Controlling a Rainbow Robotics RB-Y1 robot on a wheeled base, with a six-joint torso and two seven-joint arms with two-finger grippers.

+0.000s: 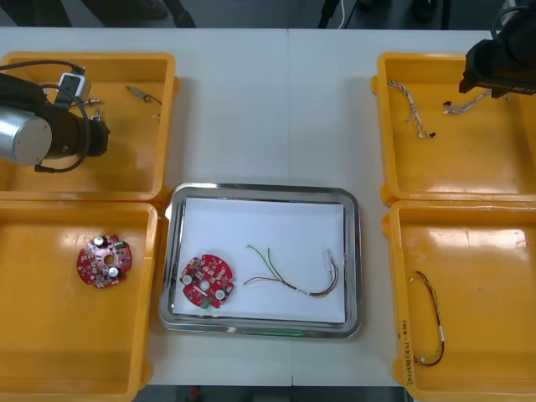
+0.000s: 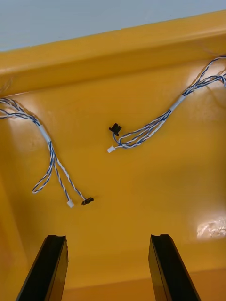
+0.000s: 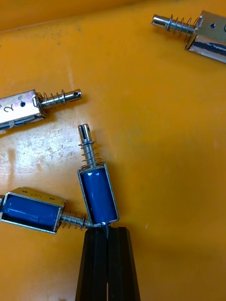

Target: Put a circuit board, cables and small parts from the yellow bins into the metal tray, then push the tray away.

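Desk (image 1: 276,100) light, four bins (image 1: 50,352). Left of tray (image 1: 260,189), far side: left gripper (image 3: 107,231), fingers closed together, tips holding a small part (image 3: 96,195) by its end. In tray: board (image 1: 207,281), one cable (image 1: 297,276). Right of tray, far side: right gripper (image 2: 108,237), fingers wide apart, empty, over twisted cables (image 2: 146,129). Outstanding, by my reading: parts, more cable, push.

Bright light is falling from above onto the pale worktop (image 1: 276,100). The shiny rim of the flat metal tray (image 1: 355,251) is gleaming. White glare is sitting on the floor of the yellow plastic bin (image 1: 469,251), and the small metal parts (image 3: 97,195) are glinting. Shadows are looking soft.
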